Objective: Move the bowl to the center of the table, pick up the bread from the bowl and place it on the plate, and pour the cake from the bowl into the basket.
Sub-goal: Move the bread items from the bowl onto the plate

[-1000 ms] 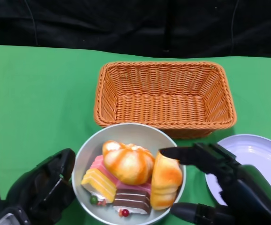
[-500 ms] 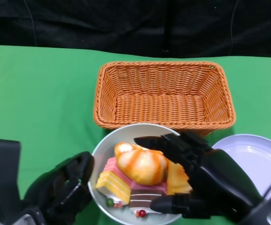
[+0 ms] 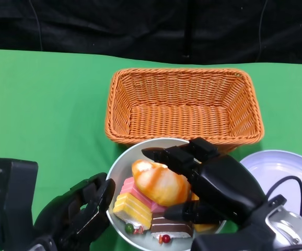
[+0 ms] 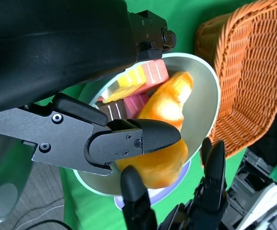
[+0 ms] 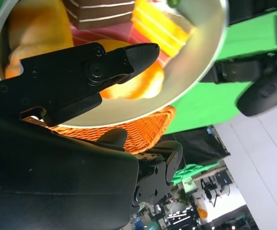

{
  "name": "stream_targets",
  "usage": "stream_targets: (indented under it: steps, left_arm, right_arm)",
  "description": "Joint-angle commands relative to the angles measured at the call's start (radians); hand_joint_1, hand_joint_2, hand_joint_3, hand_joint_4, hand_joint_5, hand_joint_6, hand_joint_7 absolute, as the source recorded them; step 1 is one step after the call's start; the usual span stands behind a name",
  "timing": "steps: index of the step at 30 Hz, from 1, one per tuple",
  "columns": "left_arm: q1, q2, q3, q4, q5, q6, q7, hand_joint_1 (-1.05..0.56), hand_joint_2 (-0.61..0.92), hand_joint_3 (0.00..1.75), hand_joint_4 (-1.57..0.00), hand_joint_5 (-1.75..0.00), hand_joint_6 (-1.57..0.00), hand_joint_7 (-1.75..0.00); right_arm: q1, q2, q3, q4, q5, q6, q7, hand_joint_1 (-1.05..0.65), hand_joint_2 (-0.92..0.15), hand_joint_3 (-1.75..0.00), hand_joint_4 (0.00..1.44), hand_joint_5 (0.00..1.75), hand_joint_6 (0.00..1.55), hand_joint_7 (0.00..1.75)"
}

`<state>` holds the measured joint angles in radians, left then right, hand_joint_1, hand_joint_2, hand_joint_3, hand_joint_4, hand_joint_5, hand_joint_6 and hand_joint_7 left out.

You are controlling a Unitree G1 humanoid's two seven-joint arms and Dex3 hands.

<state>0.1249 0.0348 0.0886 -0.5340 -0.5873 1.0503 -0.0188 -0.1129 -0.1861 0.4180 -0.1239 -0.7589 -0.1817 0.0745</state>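
Observation:
The grey bowl (image 3: 120, 168) stands just in front of the wicker basket (image 3: 185, 107). In it lie a round orange bun (image 3: 159, 183), a long bread (image 4: 162, 163) and yellow (image 3: 132, 206), pink and chocolate (image 3: 172, 227) cake slices. My left hand (image 3: 80, 212) is open against the bowl's left rim, with one finger (image 4: 129, 139) across its opening. Hovering over the bowl's right half, my right hand (image 3: 213, 183) has its fingers spread above the bun and its thumb low beside the long bread, which its palm mostly hides. In the left wrist view its fingertips (image 4: 215, 163) stand on either side of that bread.
A white plate (image 3: 289, 175) lies at the right, close to the bowl and partly behind my right forearm. Green cloth covers the table (image 3: 46, 104). The basket's near wall almost touches the bowl's far rim.
The bowl has slid right with my left hand at its rim. My right hand has moved left and forward over the bowl, and it now covers the long bread.

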Motion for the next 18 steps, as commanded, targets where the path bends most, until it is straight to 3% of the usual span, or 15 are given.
stream_targets:
  steps: [1, 5, 12, 18]
  left_arm:
    - [0.013, 0.018, -0.007, -0.019, 0.009, -0.016, -0.012, -0.66, 0.92, 0.53, 0.00, 0.00, 0.00, 0.00]
    - [0.019, 0.024, -0.020, -0.025, 0.014, -0.026, -0.015, -0.65, 0.92, 0.51, 0.00, 0.00, 0.00, 0.00]
    - [0.041, 0.126, -0.135, -0.064, 0.162, -0.111, -0.014, -0.65, 0.92, 0.51, -0.10, -0.05, -0.07, -0.03]
    - [0.070, 0.159, -0.170, -0.076, 0.247, -0.196, -0.026, -0.63, 0.92, 0.50, -0.15, -0.09, -0.12, -0.05]
  right_arm:
    - [-0.029, -0.004, 0.015, 0.054, -0.012, -0.007, -0.026, -0.56, -0.92, -0.04, 0.06, 0.71, 0.21, 0.24]
    - [-0.064, 0.002, 0.051, 0.130, -0.043, -0.006, -0.047, -0.57, -0.92, -0.03, 0.10, 0.68, 0.27, 0.20]
    - [-0.109, 0.017, 0.088, 0.236, -0.092, 0.015, -0.109, -0.52, -0.92, -0.02, 0.19, 0.64, 0.35, 0.14]
    - [-0.121, 0.036, 0.098, 0.300, -0.106, 0.007, -0.214, -0.43, -0.92, -0.07, 0.47, 0.73, 0.53, 0.19]
